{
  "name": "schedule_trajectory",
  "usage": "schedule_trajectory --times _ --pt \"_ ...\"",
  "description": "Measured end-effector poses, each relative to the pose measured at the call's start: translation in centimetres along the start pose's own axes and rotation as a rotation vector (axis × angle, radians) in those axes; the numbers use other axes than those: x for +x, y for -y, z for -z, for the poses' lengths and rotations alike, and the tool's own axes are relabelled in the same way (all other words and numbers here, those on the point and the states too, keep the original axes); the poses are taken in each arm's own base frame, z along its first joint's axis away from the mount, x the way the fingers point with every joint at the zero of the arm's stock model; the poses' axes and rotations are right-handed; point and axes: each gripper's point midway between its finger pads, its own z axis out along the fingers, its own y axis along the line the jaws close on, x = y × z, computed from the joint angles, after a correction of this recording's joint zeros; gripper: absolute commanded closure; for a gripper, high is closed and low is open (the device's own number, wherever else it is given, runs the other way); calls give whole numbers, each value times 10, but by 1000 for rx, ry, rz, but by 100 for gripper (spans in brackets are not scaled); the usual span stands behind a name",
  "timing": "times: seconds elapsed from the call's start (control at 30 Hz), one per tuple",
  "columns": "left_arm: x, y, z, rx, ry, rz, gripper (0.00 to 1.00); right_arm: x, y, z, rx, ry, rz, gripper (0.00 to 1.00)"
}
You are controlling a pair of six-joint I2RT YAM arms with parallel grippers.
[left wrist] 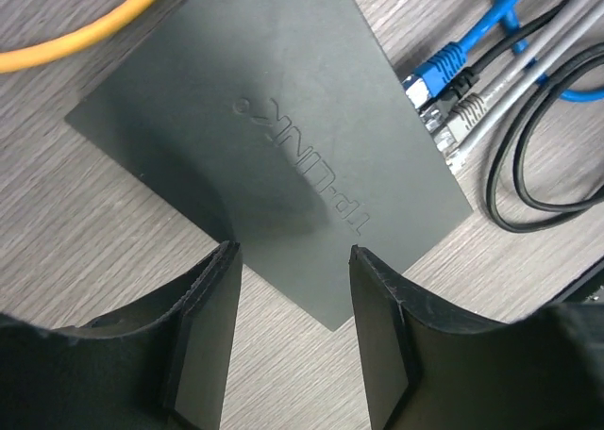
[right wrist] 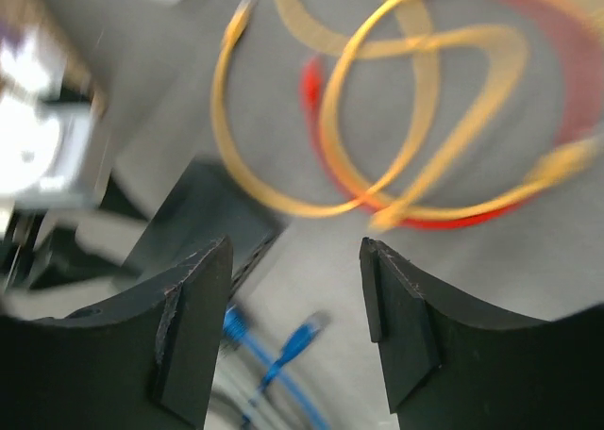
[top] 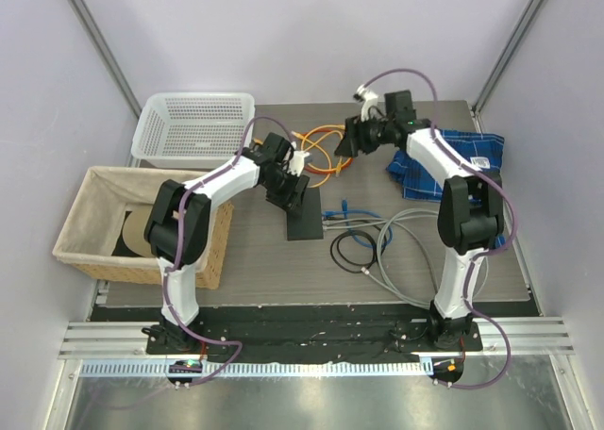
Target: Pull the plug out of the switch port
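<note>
Switch (top: 304, 223) lies flat on the bench (top: 245, 270), mid-table, just ahead of the left arm. The port edge faces right. Blue plug (left wrist: 439, 72) and grey plug (left wrist: 467, 119) sit seated in it side by side, and their leads trail off to the right next to a black cable (left wrist: 528, 180).

Left tool (left wrist: 294, 256) is spread with nothing clamped, jaws over a corner of the switch. We can't tell whether it touches the lid. Right tool (right wrist: 294, 251) is spread and empty too, up over the loose orange cables (right wrist: 219, 119) beyond the switch, well apart from the ports. That view is smeared, so no finer detail there.

Handling, our read:
- **Switch:** the box looks light with a smooth matte lid, so it will likely slide or lift with the plug unless pinned. We'd use the left tool to press or clamp the body away from the ports.
- **Plugs:** they look small and stiff, probably latched by a tab, and the cable is limp.
- **Grip:** we'd take hold of the plug body right at the socket, not the lead, and pull straight out along the port axis.
- **Risk:** the neighbouring plugs sit tight together, so finger clearance is the main concern.
</note>
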Motion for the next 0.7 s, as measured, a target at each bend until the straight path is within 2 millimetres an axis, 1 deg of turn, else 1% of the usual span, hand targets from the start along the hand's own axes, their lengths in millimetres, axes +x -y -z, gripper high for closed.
schedule_trajectory --times 0.03,0.1,0.17,0.23,0.27,0.3,0.4,0.53,0.7 --pt "1 -1 0 -5 -1 2 46 21 -14 -7 -53 -57 -10 33" --pt "2 -4 -1 -19 -3 3 46 48 -34 -18 -127 -127 -21 31" --pt "9 -8 -3 -38 -18 8 46 71 -52 -24 -198 -191 -31 31" --pt "19 -14 -7 -61 -42 12 46 89 -69 -29 -262 -247 -26 31" --pt "23 -15 -8 -68 -53 17 47 96 -75 -31 -286 -268 -23 31" --pt "24 -16 -8 -69 -53 16 47 103 -79 -32 -305 -288 -23 31" --pt "23 -18 -8 -80 -55 15 48 118 -82 -34 -334 -329 -29 32" --pt "23 -18 -8 -83 -54 11 47 138 -75 -39 -344 -374 -33 32" --pt "23 -18 -8 -78 -56 -2 51 165 -67 -40 -356 -446 -14 33"
